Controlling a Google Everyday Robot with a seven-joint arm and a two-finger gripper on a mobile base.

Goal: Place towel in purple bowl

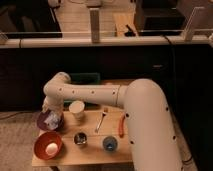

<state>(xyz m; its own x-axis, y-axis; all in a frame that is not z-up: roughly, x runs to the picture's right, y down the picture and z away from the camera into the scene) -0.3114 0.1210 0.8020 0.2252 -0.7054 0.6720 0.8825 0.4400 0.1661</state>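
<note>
A purple bowl (42,121) stands at the left edge of the small wooden table (95,151). A crumpled white towel (52,119) lies in it. My white arm reaches from the lower right across the table to the left. My gripper (51,107) hangs directly over the purple bowl, just above the towel.
A red bowl (47,146) holding a pale ball sits in front of the purple bowl. A white cup (77,111), a fork (101,120), a small metal cup (80,138), a blue cup (109,144) and an orange tool (122,125) lie on the table. A green box (83,80) stands behind.
</note>
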